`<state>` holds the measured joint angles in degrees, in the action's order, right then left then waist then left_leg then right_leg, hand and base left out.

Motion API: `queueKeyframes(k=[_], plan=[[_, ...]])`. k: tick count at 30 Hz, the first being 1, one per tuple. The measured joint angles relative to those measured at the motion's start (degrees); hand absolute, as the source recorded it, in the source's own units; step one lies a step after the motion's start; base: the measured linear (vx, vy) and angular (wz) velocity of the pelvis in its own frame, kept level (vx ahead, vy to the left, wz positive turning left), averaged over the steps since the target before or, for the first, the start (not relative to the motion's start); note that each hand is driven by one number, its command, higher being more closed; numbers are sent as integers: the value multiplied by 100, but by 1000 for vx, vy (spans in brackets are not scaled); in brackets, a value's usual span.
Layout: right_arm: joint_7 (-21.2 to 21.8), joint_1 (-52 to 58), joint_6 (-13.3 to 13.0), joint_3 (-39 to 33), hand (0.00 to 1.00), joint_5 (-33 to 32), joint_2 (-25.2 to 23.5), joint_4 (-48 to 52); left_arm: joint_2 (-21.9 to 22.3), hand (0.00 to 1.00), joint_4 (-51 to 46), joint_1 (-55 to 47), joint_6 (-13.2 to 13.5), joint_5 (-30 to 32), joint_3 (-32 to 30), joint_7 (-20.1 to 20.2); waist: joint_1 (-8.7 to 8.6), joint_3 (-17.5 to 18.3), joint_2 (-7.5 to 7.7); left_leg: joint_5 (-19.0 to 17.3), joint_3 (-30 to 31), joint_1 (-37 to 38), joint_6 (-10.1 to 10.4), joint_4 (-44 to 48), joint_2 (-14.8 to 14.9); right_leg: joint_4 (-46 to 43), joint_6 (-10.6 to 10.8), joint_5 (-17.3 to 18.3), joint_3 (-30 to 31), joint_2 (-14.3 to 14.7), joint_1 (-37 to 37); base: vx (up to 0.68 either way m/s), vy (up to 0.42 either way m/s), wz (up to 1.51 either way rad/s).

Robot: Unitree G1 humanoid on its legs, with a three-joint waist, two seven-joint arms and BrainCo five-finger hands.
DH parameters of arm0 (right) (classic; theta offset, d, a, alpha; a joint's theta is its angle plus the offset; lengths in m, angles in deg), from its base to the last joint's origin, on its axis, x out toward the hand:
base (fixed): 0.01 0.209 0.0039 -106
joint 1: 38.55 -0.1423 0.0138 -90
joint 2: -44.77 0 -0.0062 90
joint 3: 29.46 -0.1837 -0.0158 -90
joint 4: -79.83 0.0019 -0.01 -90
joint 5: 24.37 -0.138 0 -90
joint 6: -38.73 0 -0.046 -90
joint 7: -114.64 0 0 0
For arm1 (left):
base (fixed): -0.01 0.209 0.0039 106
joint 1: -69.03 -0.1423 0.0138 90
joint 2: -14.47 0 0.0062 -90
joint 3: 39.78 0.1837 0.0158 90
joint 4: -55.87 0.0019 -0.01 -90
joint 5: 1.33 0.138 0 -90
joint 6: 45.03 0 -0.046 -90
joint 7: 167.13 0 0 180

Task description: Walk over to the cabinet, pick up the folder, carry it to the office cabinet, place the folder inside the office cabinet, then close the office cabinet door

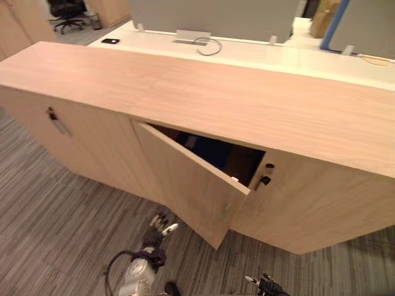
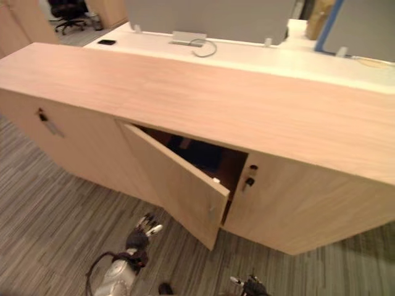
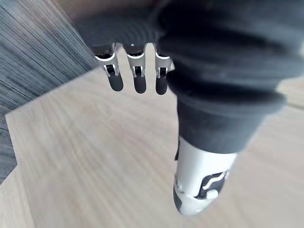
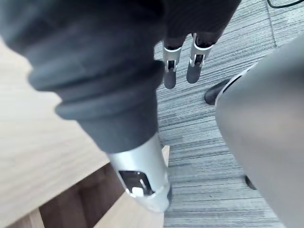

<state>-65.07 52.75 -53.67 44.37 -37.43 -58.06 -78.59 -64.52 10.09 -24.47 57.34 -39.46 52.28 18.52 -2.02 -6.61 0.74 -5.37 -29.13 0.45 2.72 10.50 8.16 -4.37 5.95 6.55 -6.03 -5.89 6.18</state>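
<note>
Low in the head views, my left hand (image 1: 155, 234) hangs over the grey striped carpet (image 1: 55, 228), just in front of the free edge of the half-open light-wood cabinet door (image 1: 185, 185). Its silver fingers (image 3: 135, 78) point out straight and relaxed, with the thumb (image 3: 197, 190) apart from them, and they hold nothing. In the wrist view pale wood grain lies right behind them. My right hand (image 1: 268, 286) sits at the bottom edge, further right, also over the carpet. Its fingers (image 4: 170, 71) are likewise straight and loose, with nothing in them.

Ahead of me runs the long, low light-wood office cabinet (image 1: 247, 105). The door is hinged on its left side and swings out toward me, leaving a wedge-shaped gap. In that dark gap a dark blue flat shape (image 1: 213, 151) shows inside the cabinet. I take it for the folder but cannot tell for sure.

A small dark lock handle (image 1: 265, 177) sits on the closed door right of the gap, and a slim metal handle (image 1: 58, 123) sits on the closed door to the left. Behind the cabinet stands a white desk (image 1: 259, 55) with a grey partition screen (image 1: 210, 15), a silver cable box (image 1: 191, 37) and a small black flat object (image 1: 110, 41) near its left end. A black office chair (image 1: 65, 12) stands in the far left corner.
</note>
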Motion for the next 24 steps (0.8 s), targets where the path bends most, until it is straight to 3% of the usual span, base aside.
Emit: queueKeyframes(k=[1, 4, 6, 7, 8, 9, 10, 11, 14, 17, 24], plan=[[4, 37, -5, -6, 0, -132, 12, 1, -1, 0, 306, 1, -8, -277, -299, 0, 3, 26, -42, -379, -38, -198, 29, 786, 366, 17, -2, -1, 25, 128, 72, 159, -116, -69], [15, 133, -19, -53, 0, -181, 24, -5, -4, 0, 914, 5, -22, -619, -884, 7, 58, 8, -96, -612, 346, -693, -46, 2685, 1137, 127, -111, -50, 332, 490, 318, 157, -87, -63], [23, 176, -57, -62, 0, -169, 19, -16, 52, 0, 1303, -33, -35, -727, -1210, 34, 160, -10, -47, -479, 879, -913, -114, 3422, 1185, 156, -184, -28, 622, 451, 465, 105, 47, -78], [26, 153, -69, -63, 0, -155, 67, -49, 132, 0, 1529, -79, -45, -768, -1408, 41, 205, -28, -35, -859, 1471, -1036, 52, 3312, 913, 141, -231, 0, 834, 358, 475, 89, 138, -81], [26, 131, -70, -63, 0, -153, 95, -80, 171, 0, 1574, -118, -47, -770, -1486, 43, 226, -55, -66, -1004, 1799, -1037, 76, 3070, 725, 133, -231, 0, 955, 325, 454, 37, 193, -93], [27, 68, -68, -62, 0, -150, 110, -158, 224, 0, 1605, -203, -46, -775, -1641, 43, 300, -47, -89, -1075, 2575, -975, 131, 2253, 273, 73, -227, -1, 1194, 245, 297, -19, 228, -74], [28, 57, -70, -56, 0, -149, 104, -181, 236, 0, 1607, -245, -44, -777, -1690, 42, 326, -43, -97, -1043, 2843, -905, 173, 1914, 155, 35, -223, -2, 1250, 232, 240, -40, 231, -110], [40, 16, -100, -51, 0, -151, 45, -256, 237, 0, 1793, -379, -24, -753, -1859, 22, 404, 0, -91, -615, 3226, -701, 418, 1299, -120, -8, -148, -7, 1400, 189, 92, -3, 196, -71], [76, 79, -131, -64, 0, -128, 44, -328, 219, 0, 2176, -495, -7, -523, -1948, -54, 398, 80, 3, -402, 2904, -306, 214, 751, -367, -69, -127, -112, 1409, -77, 74, 17, 214, -46], [85, 107, -156, -136, 0, -152, 7, -332, 239, 0, 2425, -645, -10, -171, -2008, -90, 365, 237, 30, -123, 2641, 95, 150, -7, -547, -28, -46, -176, 1422, -262, 11, 0, 66, -42], [162, 176, -156, -280, 0, -153, -9, -365, 161, 0, 2491, -497, -7, 1, -1804, -94, 294, 303, 63, 319, 2863, 481, 180, -897, -580, 144, -24, -202, 1404, -190, -85, -8, -36, -15]])
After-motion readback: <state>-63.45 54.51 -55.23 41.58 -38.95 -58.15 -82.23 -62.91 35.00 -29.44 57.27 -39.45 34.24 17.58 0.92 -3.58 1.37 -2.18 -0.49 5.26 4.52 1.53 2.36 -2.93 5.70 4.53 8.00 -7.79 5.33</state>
